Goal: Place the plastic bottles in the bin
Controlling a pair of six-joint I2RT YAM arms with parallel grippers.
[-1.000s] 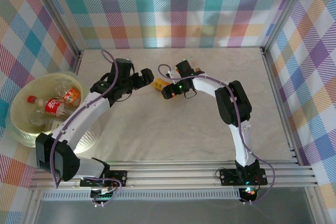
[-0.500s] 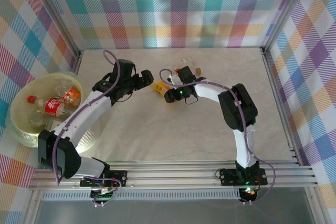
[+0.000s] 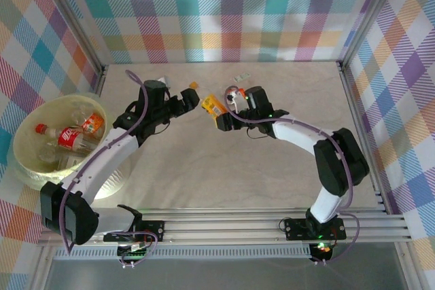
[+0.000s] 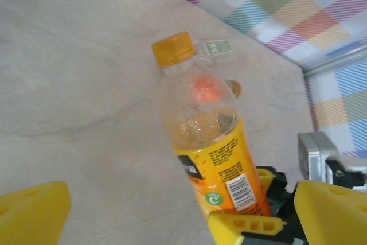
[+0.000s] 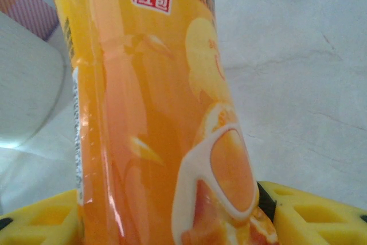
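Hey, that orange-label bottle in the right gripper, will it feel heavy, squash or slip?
Probably light: the orange-label bottle looks empty through its clear top. Its thin plastic may dent in the right gripper, and the glossy label could slip.

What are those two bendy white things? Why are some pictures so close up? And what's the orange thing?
They are two robot arms bolted to a table. Each arm ends in a gripper with two fingers. The wide picture comes from a camera above and behind the arms. The two close-ups come from little cameras on the wrists, so yellow fingers poke into view. The right gripper is shut on a bottle with an orange label and a yellow cap. The left gripper is open and faces that bottle. The big round bin on the left has more bottles inside.
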